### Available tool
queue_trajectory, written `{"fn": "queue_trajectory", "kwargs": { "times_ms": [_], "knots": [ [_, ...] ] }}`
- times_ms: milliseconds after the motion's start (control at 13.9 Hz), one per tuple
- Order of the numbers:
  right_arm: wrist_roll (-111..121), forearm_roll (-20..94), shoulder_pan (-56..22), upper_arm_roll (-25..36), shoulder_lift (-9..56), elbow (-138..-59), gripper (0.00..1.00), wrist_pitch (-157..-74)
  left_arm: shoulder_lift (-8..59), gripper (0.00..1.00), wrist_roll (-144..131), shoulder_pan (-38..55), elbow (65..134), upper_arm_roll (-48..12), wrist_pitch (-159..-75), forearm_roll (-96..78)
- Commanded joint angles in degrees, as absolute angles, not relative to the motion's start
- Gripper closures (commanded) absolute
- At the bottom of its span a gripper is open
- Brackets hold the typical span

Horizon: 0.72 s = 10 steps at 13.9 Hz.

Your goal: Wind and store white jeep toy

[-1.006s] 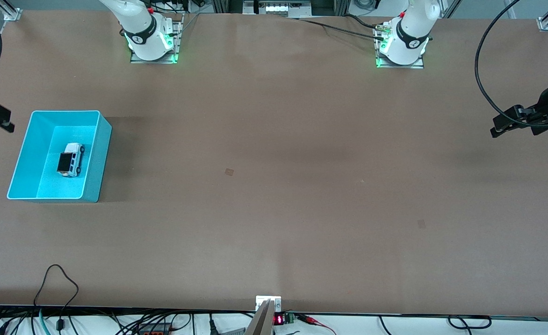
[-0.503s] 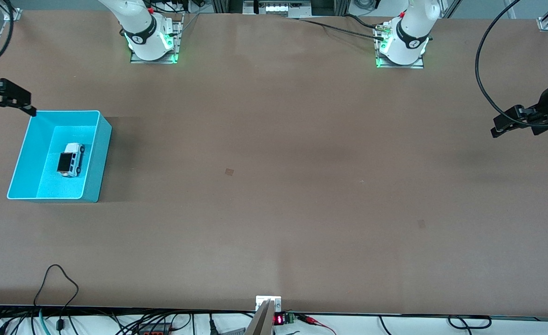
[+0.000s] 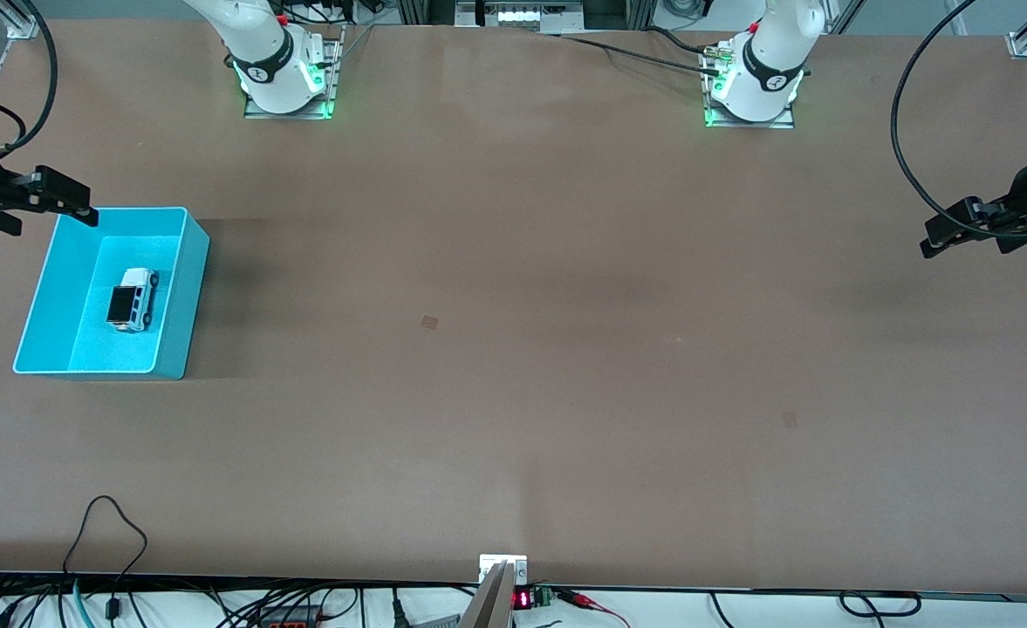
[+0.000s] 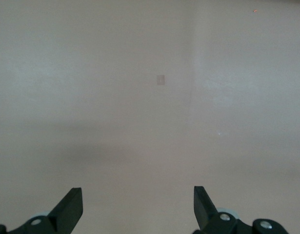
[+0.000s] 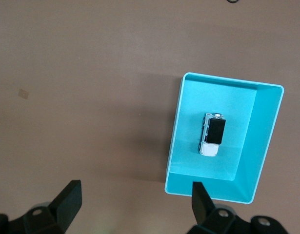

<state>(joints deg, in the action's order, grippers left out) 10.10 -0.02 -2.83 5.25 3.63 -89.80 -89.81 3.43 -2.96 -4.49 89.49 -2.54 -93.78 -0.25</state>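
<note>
**White jeep toy resting in the turquoise bin, both grippers empty**

The white jeep toy (image 3: 133,299) sits upright on its wheels on the floor of the turquoise bin (image 3: 173,296), roughly in the middle, touching none of the walls. Its black roof panel faces up, and its long axis runs along the bin's longer side. The bin stands on the brown table (image 3: 513,349) toward the right arm's end, with its open top facing up and no other object inside.

The right gripper (image 3: 61,196) hangs in the air at the bin's corner nearest the robots' bases, at the outer end of the table. Its fingers are spread wide and grasp nothing. In the right wrist view, the two dark fingertips (image 5: 71,197) frame bare table, with the bin (image 5: 174,131) and the toy (image 5: 212,135) lying past them, apart from both fingers.

The left gripper (image 3: 949,228) waits above the table at the left arm's end, well apart from the bin and the toy. Its fingers (image 4: 71,204) are likewise fully spread with nothing between them; the left wrist view shows only plain table surface (image 4: 150,97) under them.

A small darker square mark (image 3: 429,322) lies on the table near its middle.
</note>
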Motion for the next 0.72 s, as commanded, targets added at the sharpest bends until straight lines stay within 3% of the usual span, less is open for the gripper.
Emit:
{"fn": "queue_trajectory", "kwargs": {
  "times_ms": [0, 647],
  "knots": [
    [8.7, -1.8, -3.7, 5.0, 4.3, -88.8, 0.00, -89.5, 2.6, 0.00, -1.8, -5.0, 89.6, -2.7, -93.3, -0.9],
    [0.4, -0.8, -3.9, 4.8, 4.5, -89.0, 0.00, -89.4, 2.6, 0.00, -1.8, -5.0, 89.7, -2.8, -93.3, -0.9]
  ]
}}
